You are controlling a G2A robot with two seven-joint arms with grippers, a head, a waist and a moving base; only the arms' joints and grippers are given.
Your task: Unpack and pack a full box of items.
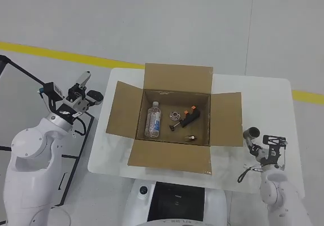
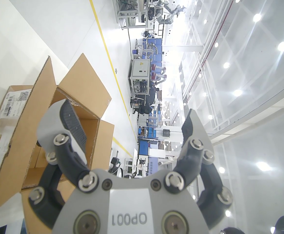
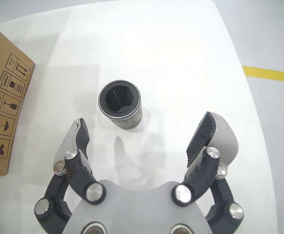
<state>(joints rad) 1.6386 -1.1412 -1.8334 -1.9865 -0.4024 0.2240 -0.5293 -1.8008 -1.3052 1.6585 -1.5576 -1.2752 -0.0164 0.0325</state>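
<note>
An open cardboard box [image 1: 176, 93] stands mid-table with its flaps spread. Inside lie a clear plastic bottle [image 1: 153, 119], a small metal part [image 1: 173, 116], a black tool with orange tips [image 1: 188, 117] and a small brass piece [image 1: 191, 138]. A dark metal cylinder [image 3: 120, 104] stands upright on the white table right of the box, also seen from above [image 1: 251, 133]. My right gripper [image 3: 145, 135] is open just short of the cylinder, holding nothing. My left gripper [image 2: 128, 120] is open and empty, raised off the table's left side, with the box [image 2: 66, 103] beside it.
The white table [image 1: 263, 101] has bare room right of the box and along its far edge. A dark frame [image 1: 3, 73] stands off the table to the left. A yellow floor line [image 1: 54, 53] runs behind.
</note>
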